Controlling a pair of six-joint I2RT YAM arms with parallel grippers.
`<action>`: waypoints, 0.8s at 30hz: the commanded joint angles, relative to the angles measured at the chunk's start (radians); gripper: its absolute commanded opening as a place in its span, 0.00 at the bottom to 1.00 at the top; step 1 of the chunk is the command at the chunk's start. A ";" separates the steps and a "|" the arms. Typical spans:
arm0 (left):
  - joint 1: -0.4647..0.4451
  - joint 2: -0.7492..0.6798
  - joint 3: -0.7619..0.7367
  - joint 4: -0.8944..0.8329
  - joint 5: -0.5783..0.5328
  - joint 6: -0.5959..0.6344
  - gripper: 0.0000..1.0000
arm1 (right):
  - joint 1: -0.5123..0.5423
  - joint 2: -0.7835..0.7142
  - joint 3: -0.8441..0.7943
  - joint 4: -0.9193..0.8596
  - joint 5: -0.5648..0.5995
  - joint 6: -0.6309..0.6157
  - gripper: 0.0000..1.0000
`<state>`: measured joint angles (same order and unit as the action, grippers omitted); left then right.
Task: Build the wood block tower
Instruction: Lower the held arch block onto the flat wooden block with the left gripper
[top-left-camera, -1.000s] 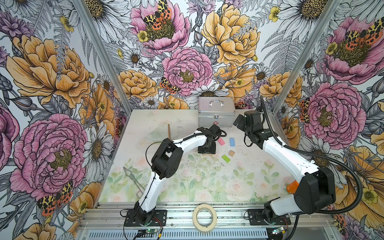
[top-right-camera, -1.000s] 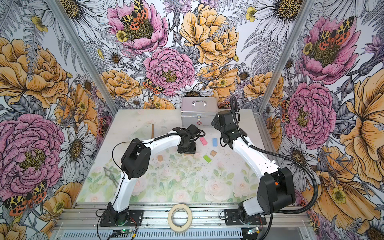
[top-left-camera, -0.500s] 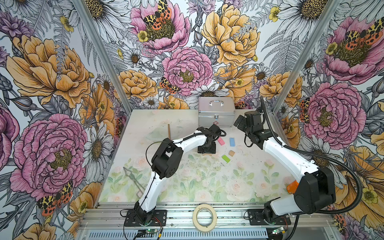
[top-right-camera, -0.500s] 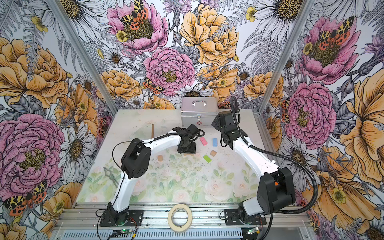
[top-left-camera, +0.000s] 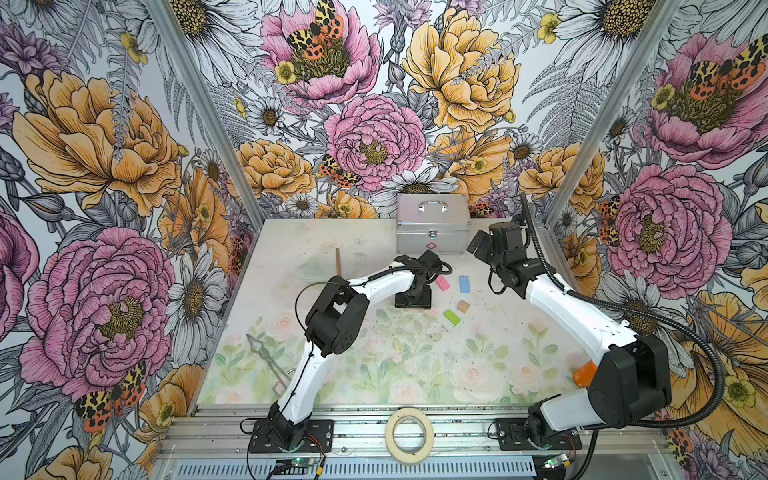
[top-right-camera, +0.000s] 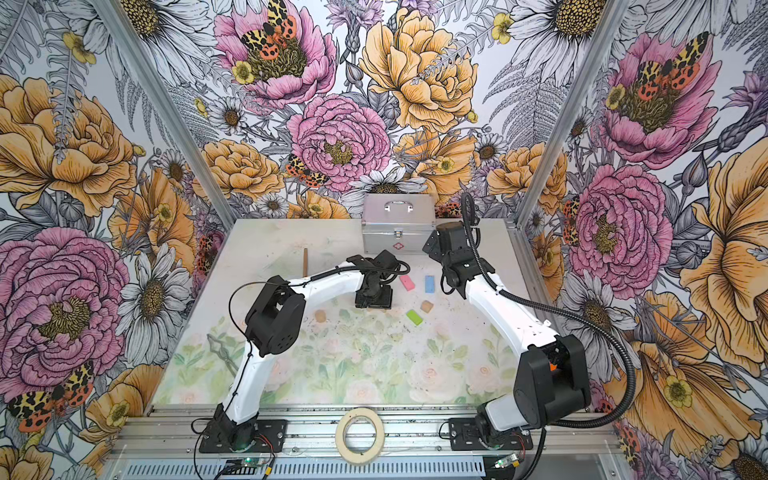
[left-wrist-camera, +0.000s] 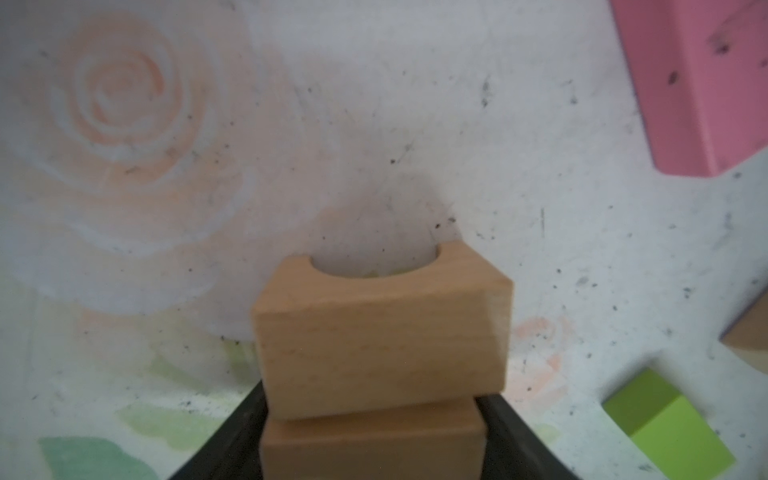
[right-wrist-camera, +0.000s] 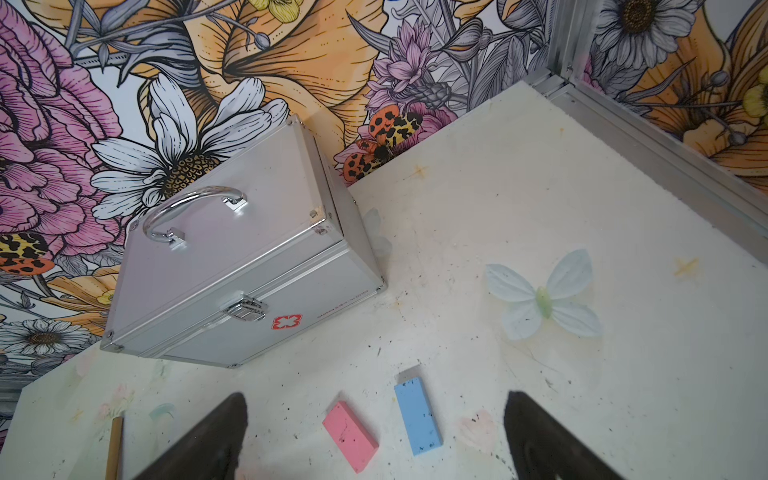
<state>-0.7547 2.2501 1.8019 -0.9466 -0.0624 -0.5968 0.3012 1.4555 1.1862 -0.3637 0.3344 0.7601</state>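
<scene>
The left end effector (top-left-camera: 413, 300), at the centre of both top views, has a finger (left-wrist-camera: 232, 440) on each side of the tower (left-wrist-camera: 376, 374): a notched tan block (left-wrist-camera: 380, 332) on a plain tan block (left-wrist-camera: 374, 446). I cannot tell whether it is clamped or free. Just right of it on the desk (top-left-camera: 415, 374) lie a pink block (top-left-camera: 443, 284), a blue block (top-left-camera: 464, 284), a green block (top-left-camera: 451, 317) and a tan cube (top-left-camera: 463, 306). The right end effector (right-wrist-camera: 374, 397), fingers wide apart and empty, hovers right of the silver case (top-left-camera: 432, 228).

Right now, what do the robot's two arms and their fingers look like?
The left arm and right arm have white shells between bulky black joint housings. A thin black cable loops along the left; a thick ribbed black conduit trails the right. The fingers are black.
</scene>
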 joint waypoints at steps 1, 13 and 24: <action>0.011 0.013 0.028 -0.006 -0.021 -0.024 0.67 | -0.006 0.002 -0.007 0.002 -0.008 0.007 0.98; 0.012 0.028 0.050 -0.006 -0.010 -0.045 0.66 | -0.011 0.002 -0.010 0.002 -0.011 0.006 0.98; 0.020 0.029 0.048 -0.006 -0.010 -0.051 0.67 | -0.015 0.000 -0.012 0.002 -0.015 0.006 0.98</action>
<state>-0.7467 2.2654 1.8309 -0.9466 -0.0624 -0.6304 0.2928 1.4555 1.1805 -0.3637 0.3248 0.7605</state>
